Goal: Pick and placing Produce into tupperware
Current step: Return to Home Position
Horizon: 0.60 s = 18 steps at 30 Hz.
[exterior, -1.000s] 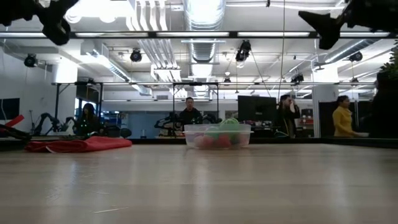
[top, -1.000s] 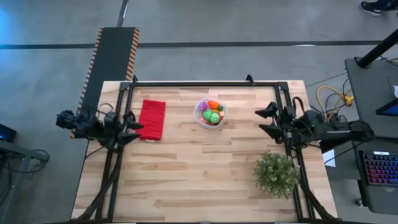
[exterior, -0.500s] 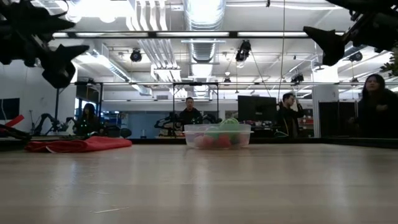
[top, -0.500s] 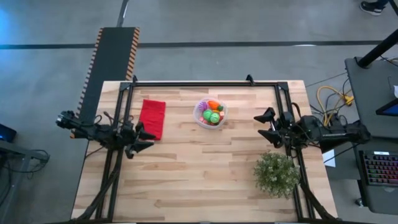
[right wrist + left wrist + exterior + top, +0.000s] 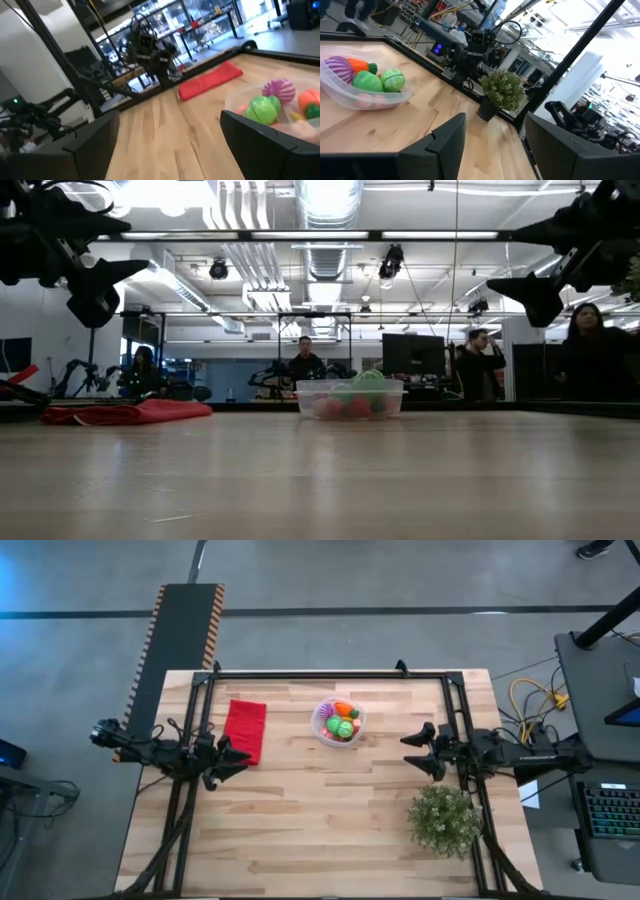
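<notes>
The tupperware (image 5: 338, 722) stands on the table at the far middle, a round clear container. Inside lies the produce (image 5: 342, 723): an orange carrot (image 5: 360, 65), green balls (image 5: 380, 81), a purple ball (image 5: 278, 90) and small reddish pieces. It also shows in the low view (image 5: 350, 398). My left gripper (image 5: 235, 759) hovers open at the table's left edge, pointing level toward the right. My right gripper (image 5: 418, 750) hovers open at the right edge, pointing level toward the left. Nothing is between either pair of fingers.
A folded red cloth (image 5: 244, 730) lies on the table beside my left gripper, left of the tupperware. A bushy potted plant (image 5: 444, 820) stands at the near right, close to my right arm. Bare wood stretches across the middle and near side. People stand in the room behind.
Both grippers have come down from higher up, staying at their own sides of the table. My left gripper has rolled about its pointing line and shifted a little toward the near edge. Both stay open. The tupperware and produce have kept still.
</notes>
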{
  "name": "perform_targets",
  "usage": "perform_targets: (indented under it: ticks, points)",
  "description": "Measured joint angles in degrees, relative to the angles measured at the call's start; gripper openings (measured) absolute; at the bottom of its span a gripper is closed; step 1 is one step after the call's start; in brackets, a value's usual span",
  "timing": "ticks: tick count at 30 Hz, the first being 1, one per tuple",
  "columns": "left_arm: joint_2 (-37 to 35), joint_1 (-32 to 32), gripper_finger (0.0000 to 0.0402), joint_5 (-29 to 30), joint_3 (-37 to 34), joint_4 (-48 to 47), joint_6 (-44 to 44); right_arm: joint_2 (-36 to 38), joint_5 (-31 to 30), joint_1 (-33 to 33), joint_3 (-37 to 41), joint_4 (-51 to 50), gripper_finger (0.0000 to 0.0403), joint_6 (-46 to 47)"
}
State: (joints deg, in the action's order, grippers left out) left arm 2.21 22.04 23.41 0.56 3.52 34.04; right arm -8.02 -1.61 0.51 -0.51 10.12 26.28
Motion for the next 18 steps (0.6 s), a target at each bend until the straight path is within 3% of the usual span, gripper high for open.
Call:
perform_targets:
  ticks: [18]
  points:
    - [0.6, 0.0, 0.0192, 0.1, -0.1, 1.9, 0.1, -2.3, 0.0, 0.0, 0.0, -1.4, 0.0338, 0.1]
